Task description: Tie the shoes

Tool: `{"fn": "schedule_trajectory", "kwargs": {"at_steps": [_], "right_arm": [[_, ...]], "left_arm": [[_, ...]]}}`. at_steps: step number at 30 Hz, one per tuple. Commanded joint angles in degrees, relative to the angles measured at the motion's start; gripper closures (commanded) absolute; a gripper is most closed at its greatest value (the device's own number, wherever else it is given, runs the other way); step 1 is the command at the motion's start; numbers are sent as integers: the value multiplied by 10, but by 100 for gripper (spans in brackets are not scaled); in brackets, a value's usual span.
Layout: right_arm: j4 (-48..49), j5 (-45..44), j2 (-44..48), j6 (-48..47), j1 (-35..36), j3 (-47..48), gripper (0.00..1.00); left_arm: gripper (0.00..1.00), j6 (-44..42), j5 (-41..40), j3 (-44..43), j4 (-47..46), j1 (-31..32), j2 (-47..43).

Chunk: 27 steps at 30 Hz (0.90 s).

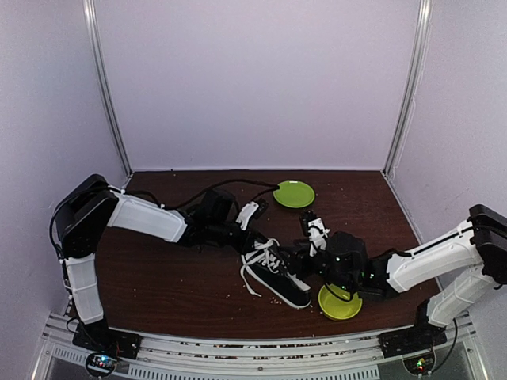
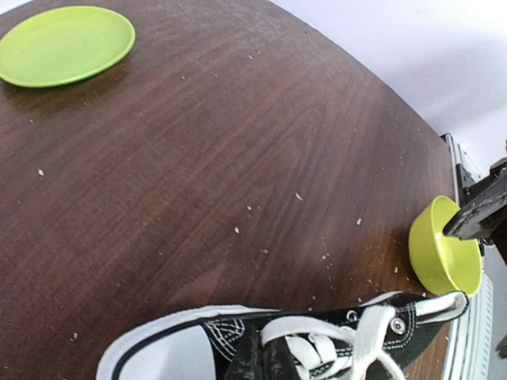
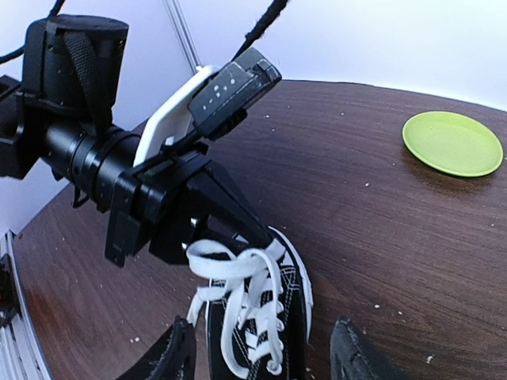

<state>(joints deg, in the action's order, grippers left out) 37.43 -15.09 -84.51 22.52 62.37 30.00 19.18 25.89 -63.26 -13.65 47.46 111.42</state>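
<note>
Top external view: the black sneaker (image 1: pixel 279 281) lies mid-tabletop (image 1: pixel 182 277) between the two arms, just beside a green bowl (image 1: pixel 339 305). The left gripper (image 3: pixel 257 231) is closed, its tips at the white laces (image 3: pixel 238 273); whether it pinches a lace I cannot tell. The right gripper (image 3: pixel 261 360) stands open, its fingers (image 3: pixel 170 356) on either side of the sneaker.

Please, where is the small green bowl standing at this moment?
In the top view, the green bowl stands on the right side of the table, near its front edge. It is just right of the sneaker, at the heel end.
</note>
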Motion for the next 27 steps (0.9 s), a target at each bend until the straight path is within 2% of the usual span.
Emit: {"fn": "schedule_trajectory", "kwargs": {"at_steps": [1,3,6,12,17,20,27], "right_arm": [[-61,29,75,3,-5,-53,38],[-69,41,105,10,-34,-70,32],[-102,77,109,19,-93,-52,30],[-128,142,31,-15,-160,21,30],[-72,210,-11,-72,-180,32,32],[-52,271,-26,-28,-197,42,34],[13,329,-38,137,-194,40,39]], "left_arm": [[100,-4,-30,-17,-50,0,-16],[100,-4,-31,-23,-59,-1,-10],[100,-2,-19,-37,-69,0,0],[100,3,2,-54,-88,0,6],[100,-8,32,-77,-62,0,13],[100,-15,35,-74,-51,0,12],[100,-16,41,-75,-47,0,12]]}}
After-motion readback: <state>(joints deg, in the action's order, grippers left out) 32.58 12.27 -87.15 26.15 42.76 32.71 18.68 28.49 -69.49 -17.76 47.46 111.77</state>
